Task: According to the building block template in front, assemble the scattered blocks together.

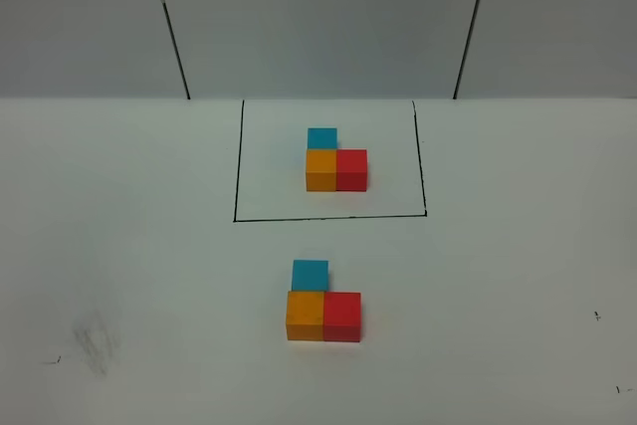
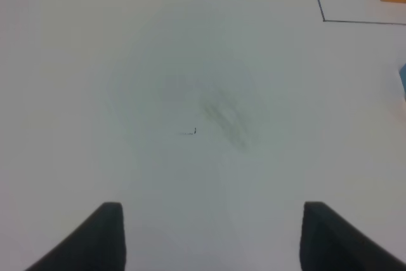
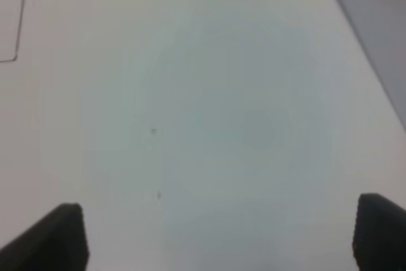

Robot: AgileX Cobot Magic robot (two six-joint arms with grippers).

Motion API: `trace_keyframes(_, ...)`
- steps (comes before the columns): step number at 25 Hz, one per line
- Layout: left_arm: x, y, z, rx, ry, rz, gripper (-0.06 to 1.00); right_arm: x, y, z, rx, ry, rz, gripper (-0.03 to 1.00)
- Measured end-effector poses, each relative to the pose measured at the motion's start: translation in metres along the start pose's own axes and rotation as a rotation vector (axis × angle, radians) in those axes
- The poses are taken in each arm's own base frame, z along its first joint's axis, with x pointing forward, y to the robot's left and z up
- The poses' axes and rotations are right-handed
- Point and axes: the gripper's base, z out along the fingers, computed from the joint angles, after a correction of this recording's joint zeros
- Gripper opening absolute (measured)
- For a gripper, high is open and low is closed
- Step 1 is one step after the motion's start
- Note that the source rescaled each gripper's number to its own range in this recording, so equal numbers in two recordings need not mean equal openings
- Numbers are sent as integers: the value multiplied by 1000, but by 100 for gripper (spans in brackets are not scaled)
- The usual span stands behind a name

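The template sits inside a black drawn outline (image 1: 239,161) at the back: a light blue cube (image 1: 321,137) behind an orange cube (image 1: 320,170), with a red cube (image 1: 351,169) to the orange one's right. In front of it, unframed, the loose blocks stand joined in the same L: light blue cube (image 1: 310,274), orange cube (image 1: 306,316), red cube (image 1: 341,317). Neither gripper shows in the exterior view. My left gripper (image 2: 212,236) is open and empty over bare table. My right gripper (image 3: 219,236) is open and empty too.
The white table (image 1: 129,246) carries a grey smudge (image 1: 95,345) at the front left, also in the left wrist view (image 2: 225,118). A grey back wall (image 1: 318,17) with two dark seams stands behind. Small pen marks dot the right front.
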Motion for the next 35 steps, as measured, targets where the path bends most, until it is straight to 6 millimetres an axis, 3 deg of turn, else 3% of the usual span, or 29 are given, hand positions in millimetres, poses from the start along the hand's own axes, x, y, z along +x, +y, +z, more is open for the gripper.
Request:
trace_keyframes(9,0,0,0,0,0,0,31,41,9,23,-128,-51,-77,74)
trace_keyframes(20,0,0,0,0,0,0,31,44,12,24,-152,-42,-88,74)
trace_keyframes(35,0,0,0,0,0,0,31,48,14,19,71,-92,76,74)
